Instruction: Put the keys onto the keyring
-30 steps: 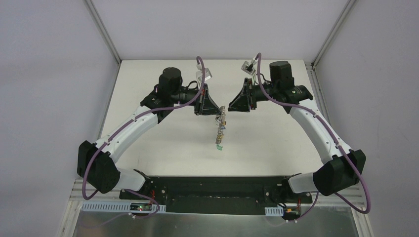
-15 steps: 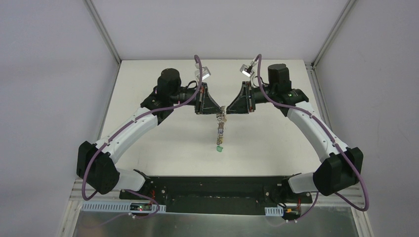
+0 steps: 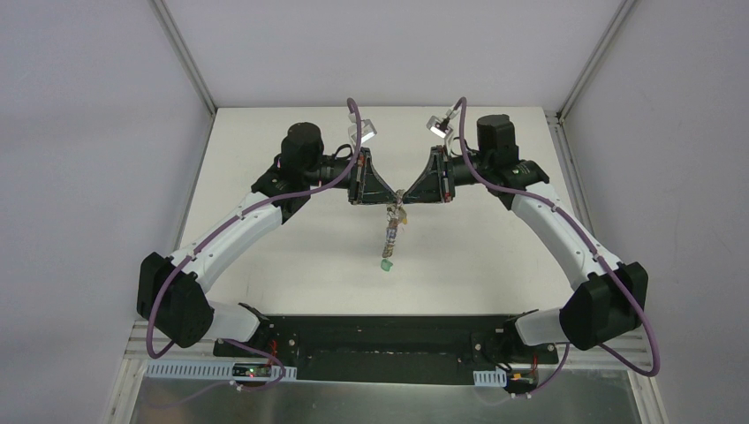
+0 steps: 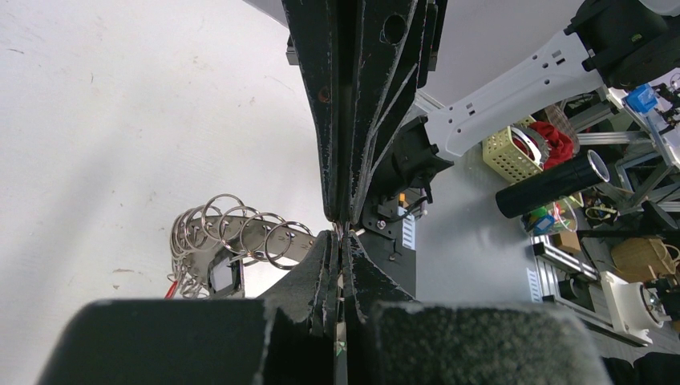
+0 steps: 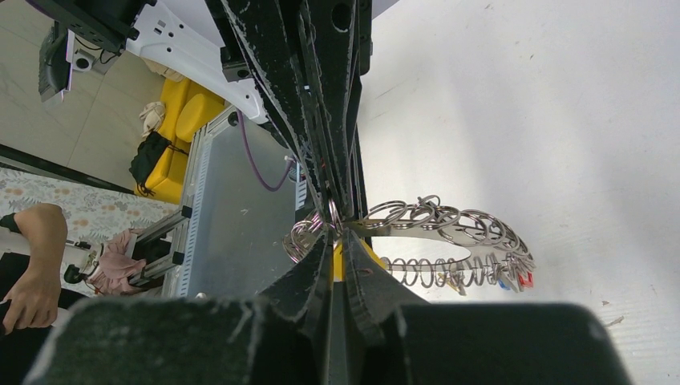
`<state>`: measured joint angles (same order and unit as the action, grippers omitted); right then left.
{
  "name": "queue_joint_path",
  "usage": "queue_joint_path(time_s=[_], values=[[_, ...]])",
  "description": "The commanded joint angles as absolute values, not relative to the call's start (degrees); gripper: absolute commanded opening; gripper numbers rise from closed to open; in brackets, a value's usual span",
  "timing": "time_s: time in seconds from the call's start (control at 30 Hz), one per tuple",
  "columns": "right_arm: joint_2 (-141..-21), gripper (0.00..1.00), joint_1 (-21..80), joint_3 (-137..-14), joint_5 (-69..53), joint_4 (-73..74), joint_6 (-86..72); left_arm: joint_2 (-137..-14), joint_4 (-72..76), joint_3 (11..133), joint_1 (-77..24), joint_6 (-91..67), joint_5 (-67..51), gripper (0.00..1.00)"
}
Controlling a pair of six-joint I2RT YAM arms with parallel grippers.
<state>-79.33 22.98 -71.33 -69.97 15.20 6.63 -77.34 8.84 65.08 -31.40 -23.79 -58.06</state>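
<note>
Keyring (image 4: 240,234) seemingly pinched, contact point hidden behind fingers (image 4: 309,277)

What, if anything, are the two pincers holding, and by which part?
The keyring, by its top edge: the left pincer and right pincer, both shut, pinch it where their tips meet.

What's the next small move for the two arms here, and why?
Probably keep the left gripper steady and ease the right gripper a touch forward. Both are shut, tip to tip at the rim of the keyring, which hangs clear of the table; something yellow sits at the right fingertips.
</note>
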Motion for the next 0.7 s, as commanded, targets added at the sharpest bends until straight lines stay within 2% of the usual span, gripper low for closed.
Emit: queue_joint_path(time_s=[0.0,0.1,0.27,0.33,0.53,0.67], values=[[-79.2,0.10,23.6,-70.5,-72.5,13.1,6.7,-75.8,14.0,66.1,-30.8,-25.6,-59.0,0.00],[-79.2,0.11,23.6,-70.4,-71.9,13.8,7.5,-75.8,14.0,66.0,-30.8,-25.6,-59.2,0.00],[-78.9,0.26,23.5,-71.1,-70.6,15.9,9.7,-75.4,14.1,65.7,-30.7,-25.3,-59.7,0.00],[-78.9,0.29,23.5,-71.2,-70.5,15.9,9.9,-75.3,14.3,65.6,-30.7,-25.4,-59.9,0.00],[-79.5,0.28,23.7,-71.3,-70.8,15.9,9.7,-75.4,14.9,65.6,-30.7,-25.9,-60.1,0.00],[-79.8,0.21,24.0,-71.5,-71.0,15.7,9.5,-75.5,15.2,65.6,-30.7,-26.2,-60.2,0.00]])
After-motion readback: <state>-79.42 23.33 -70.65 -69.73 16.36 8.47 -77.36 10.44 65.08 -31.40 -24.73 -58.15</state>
